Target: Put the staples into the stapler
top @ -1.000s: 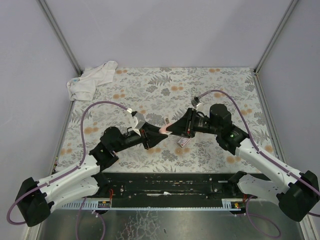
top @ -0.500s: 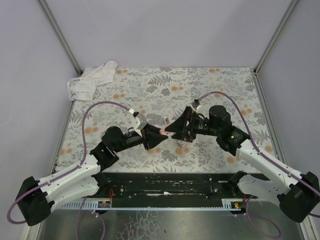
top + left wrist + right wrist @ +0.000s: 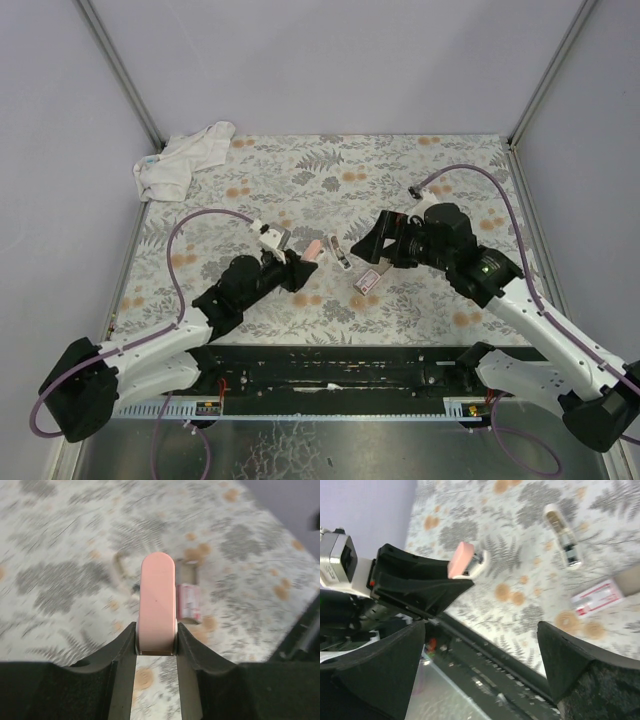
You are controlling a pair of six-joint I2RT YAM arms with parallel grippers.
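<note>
The left end effector (image 3: 156, 642) is narrow, clamped on the base of a pink bar (image 3: 158, 600) that sticks out forward above the worktop (image 3: 300, 180). The right end effector (image 3: 377, 243) stands wide and holds nothing, facing the left one across the middle of the worktop. The staples box (image 3: 368, 279) lies flat on the floral surface just near of the right end effector, with a pale tray showing at one end. A cream bar (image 3: 340, 252) lies between the pink bar's tip and the right end effector, near the box but apart from it. A cloth (image 3: 185, 160) sits crumpled in the far left corner.
</note>
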